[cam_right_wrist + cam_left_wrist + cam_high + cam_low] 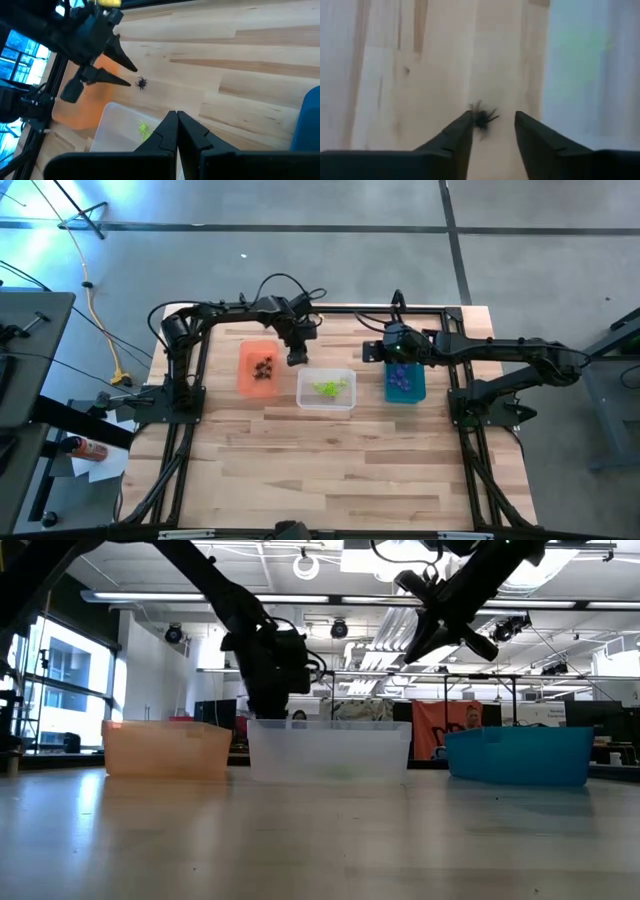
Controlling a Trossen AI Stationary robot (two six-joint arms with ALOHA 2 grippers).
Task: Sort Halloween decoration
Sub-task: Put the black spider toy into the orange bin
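Observation:
One black spider trinket [482, 120] lies on the bare wood between the orange bin [259, 367] and the clear bin [326, 388]. My left gripper [492, 117] hangs over it, open, with a finger on either side. In the right wrist view the spider [142, 82] sits just clear of the left gripper's [131, 76] tips. Black trinkets lie in the orange bin, lime green ones [328, 387] in the clear bin and purple ones [402, 381] in the teal bin [404, 383]. My right gripper [176, 117] is shut on nothing and is raised over the wood just left of the teal bin's far end [398, 352].
The three bins stand in a row across the far half of the table [330, 470], orange at left, clear in the middle, teal at right. The near half of the wood is bare. In the low view the right arm [445, 610] hangs well above the bin rims.

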